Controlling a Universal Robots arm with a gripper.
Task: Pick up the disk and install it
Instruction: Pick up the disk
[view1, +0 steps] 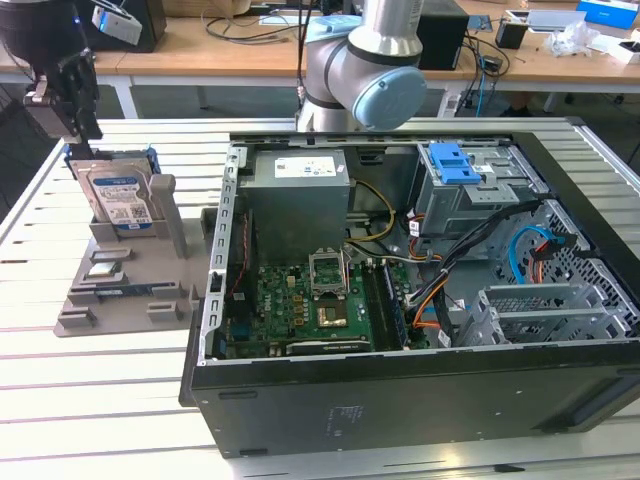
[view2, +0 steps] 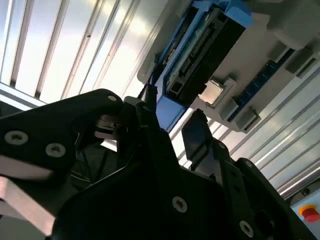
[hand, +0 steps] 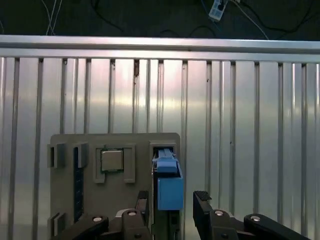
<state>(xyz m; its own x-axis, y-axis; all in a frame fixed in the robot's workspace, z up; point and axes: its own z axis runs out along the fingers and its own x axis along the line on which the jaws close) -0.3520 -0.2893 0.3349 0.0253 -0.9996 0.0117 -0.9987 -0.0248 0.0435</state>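
The gripper (view1: 82, 135) is seen above the disk (view1: 118, 195), which is stood upright in a slot of a grey holder (view1: 130, 290) on the slatted table (view1: 100, 400), at the exterior view's left of the open computer case (view1: 400, 400). In the first wrist view the jaws are part open, one placed on each side of the disk's blue bracket (hand: 169, 187), and a gap is left on both sides. Nothing is gripped.

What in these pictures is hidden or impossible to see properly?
- Lower part of the disk: exterior view, behind the grey holder.
- Most of the gripper: first wrist view, cut off by the picture edge.
- Parts deep inside the computer case: exterior view, screened by cables.
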